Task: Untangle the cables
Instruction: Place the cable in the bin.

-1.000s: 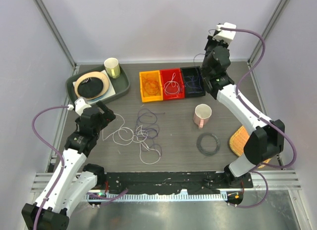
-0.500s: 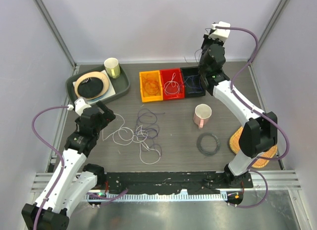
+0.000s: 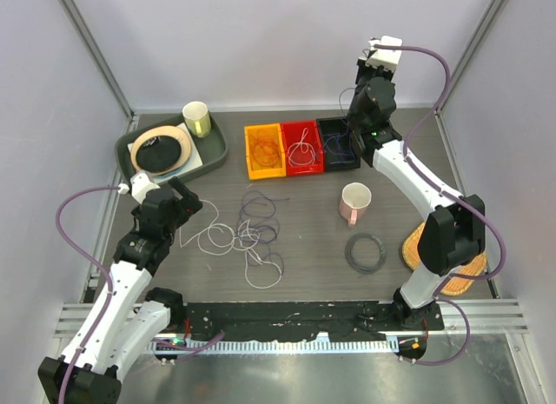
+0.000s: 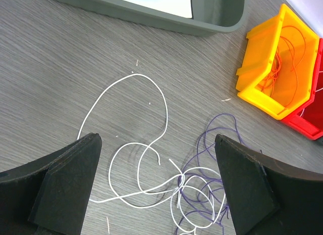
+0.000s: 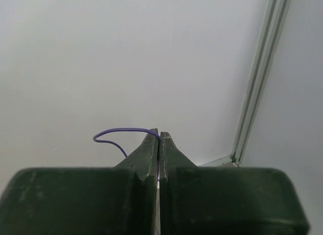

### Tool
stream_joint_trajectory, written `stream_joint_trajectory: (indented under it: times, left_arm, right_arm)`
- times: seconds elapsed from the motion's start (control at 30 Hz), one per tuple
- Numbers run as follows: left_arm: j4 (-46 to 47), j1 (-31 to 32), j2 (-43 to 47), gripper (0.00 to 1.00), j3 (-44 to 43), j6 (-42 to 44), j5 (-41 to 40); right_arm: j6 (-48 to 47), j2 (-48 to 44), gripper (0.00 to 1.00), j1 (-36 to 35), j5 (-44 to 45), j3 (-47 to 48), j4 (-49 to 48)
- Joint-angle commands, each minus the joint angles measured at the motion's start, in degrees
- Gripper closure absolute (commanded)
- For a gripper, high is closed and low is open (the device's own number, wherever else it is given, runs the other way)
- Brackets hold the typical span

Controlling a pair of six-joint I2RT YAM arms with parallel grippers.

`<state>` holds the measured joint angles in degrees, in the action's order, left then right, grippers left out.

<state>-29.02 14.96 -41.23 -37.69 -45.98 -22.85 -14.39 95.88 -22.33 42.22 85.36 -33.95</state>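
A tangle of white and purple cables (image 3: 248, 235) lies on the table in front of three bins. In the left wrist view a white loop (image 4: 126, 83) leads into the knot of white and purple cables (image 4: 202, 194). My left gripper (image 3: 187, 200) hovers open over the tangle's left side, its fingers either side of the knot (image 4: 157, 144). My right gripper (image 3: 354, 104) is raised above the black bin (image 3: 340, 167). Its jaws (image 5: 159, 136) are shut on a thin purple cable (image 5: 121, 130) that curls out to the left. The orange bin (image 3: 263, 174) and red bin (image 3: 304, 170) hold sorted cables.
A pink mug (image 3: 354, 202) and a thick black coiled ring (image 3: 366, 252) sit right of the tangle. A woven mat (image 3: 426, 248) lies by the right arm. A grey tray (image 3: 213, 148) with a plate stands at the back left, a cream cup (image 3: 197, 119) on it.
My right arm has shifted slightly left, still raised above the black bin, still gripping the purple cable. The left arm and the tangle have not moved.
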Motion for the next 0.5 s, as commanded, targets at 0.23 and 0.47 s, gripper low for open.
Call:
stream_joint_trajectory:
  times: [0.23, 0.47]
  left_arm:
    - [0.8, -0.2, 0.3, 0.00, -0.6, 1.2, -1.3]
    - [0.7, -0.2, 0.5, 0.00, -0.5, 1.2, -1.3]
  right_arm:
    - [-9.8, 1.7, 0.99, 0.8, 3.2, 5.9, -7.4]
    - [-10.9, 3.6, 0.99, 0.9, 1.9, 8.6, -5.9]
